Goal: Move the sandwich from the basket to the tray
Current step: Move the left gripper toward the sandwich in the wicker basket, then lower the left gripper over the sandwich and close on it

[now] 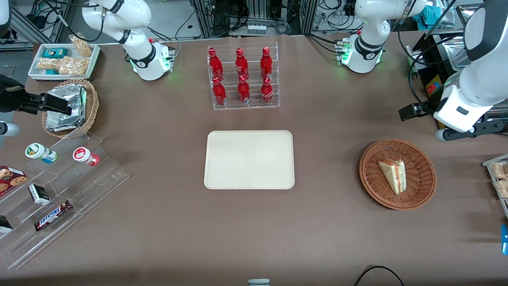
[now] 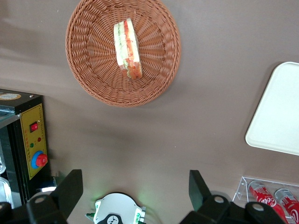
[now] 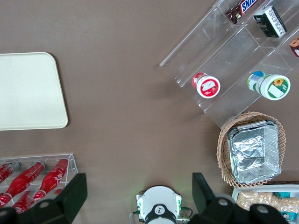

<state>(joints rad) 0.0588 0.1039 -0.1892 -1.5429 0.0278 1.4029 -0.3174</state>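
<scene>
The sandwich (image 1: 393,174) (image 2: 127,49), a pale wedge with red and green filling, lies in the reddish-brown wicker basket (image 1: 397,204) (image 2: 93,79) toward the working arm's end of the table. The cream tray (image 1: 249,159) (image 2: 280,116) sits bare at the table's middle. My gripper (image 1: 420,112) (image 2: 135,186) hangs high above the table, farther from the front camera than the basket and clear of it. Its fingers (image 2: 70,186) stand wide apart with nothing between them.
A clear rack of red bottles (image 1: 243,77) (image 2: 268,196) stands farther back than the tray. A yellow control box (image 2: 32,140) sits by the working arm's base (image 1: 363,51). Toward the parked arm's end are a stepped acrylic shelf (image 1: 59,190), a small basket of foil packets (image 1: 71,107) and a white bin (image 1: 63,59).
</scene>
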